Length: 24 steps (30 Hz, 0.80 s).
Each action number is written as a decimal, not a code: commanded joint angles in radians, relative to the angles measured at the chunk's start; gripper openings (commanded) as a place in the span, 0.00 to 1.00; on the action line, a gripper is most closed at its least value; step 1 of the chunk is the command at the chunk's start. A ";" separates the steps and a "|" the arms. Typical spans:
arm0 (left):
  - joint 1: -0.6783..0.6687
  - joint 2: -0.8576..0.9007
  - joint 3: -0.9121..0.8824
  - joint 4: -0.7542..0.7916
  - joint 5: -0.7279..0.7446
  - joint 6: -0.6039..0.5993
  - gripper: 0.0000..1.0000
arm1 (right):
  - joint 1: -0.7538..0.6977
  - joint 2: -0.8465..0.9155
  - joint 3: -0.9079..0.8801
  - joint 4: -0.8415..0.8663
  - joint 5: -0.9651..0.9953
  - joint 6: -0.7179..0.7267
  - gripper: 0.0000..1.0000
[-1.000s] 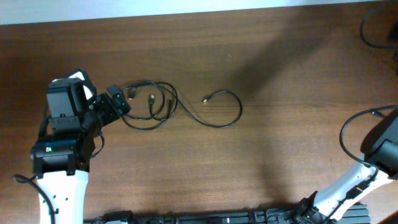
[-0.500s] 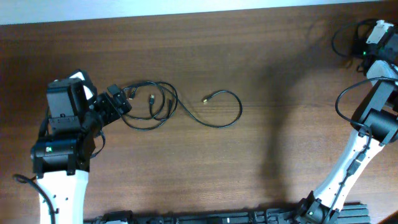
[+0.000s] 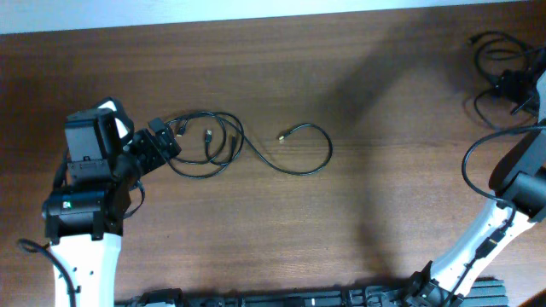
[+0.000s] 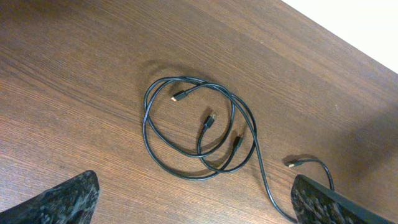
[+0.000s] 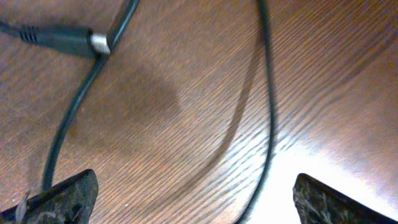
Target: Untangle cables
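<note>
1. As the overhead view has it, the cables [image 3: 209, 145] lie left of centre on the wooden table [image 3: 341, 239]. They form loose overlapping loops, and one strand trails right to a plug end [image 3: 281, 135] near mid-frame.
2. The left gripper [image 3: 166, 143] is just left of the loops. Its fingers [image 4: 62, 199] are spread to the lower corners of the left wrist view, holding nothing; the coils sit mid-frame, untouched.
3. The right gripper [image 3: 510, 85] is in the upper right of the overhead frame, over another black cable [image 3: 488, 37] looped there.
4. In the right wrist view the fingers [image 5: 336, 202] are wide apart and empty. A plug [image 5: 68, 40] sits upper left, with strands crossing bare wood.
</note>
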<state>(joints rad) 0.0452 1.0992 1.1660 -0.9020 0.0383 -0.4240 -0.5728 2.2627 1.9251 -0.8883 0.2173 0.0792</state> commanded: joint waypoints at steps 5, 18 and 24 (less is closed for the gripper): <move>-0.003 -0.008 0.001 -0.002 0.007 -0.009 0.99 | 0.053 -0.233 -0.002 -0.110 -0.473 -0.019 0.99; -0.003 -0.008 0.001 -0.002 0.007 -0.009 0.99 | 0.829 -0.237 -0.005 -0.196 -0.702 -0.020 0.99; -0.003 -0.008 0.001 -0.002 0.007 -0.010 0.99 | 0.922 -0.237 -0.006 -0.203 -0.602 -0.023 0.99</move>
<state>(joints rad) 0.0452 1.0992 1.1660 -0.9020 0.0383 -0.4240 0.3431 2.0254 1.9270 -1.0859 -0.4088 0.0677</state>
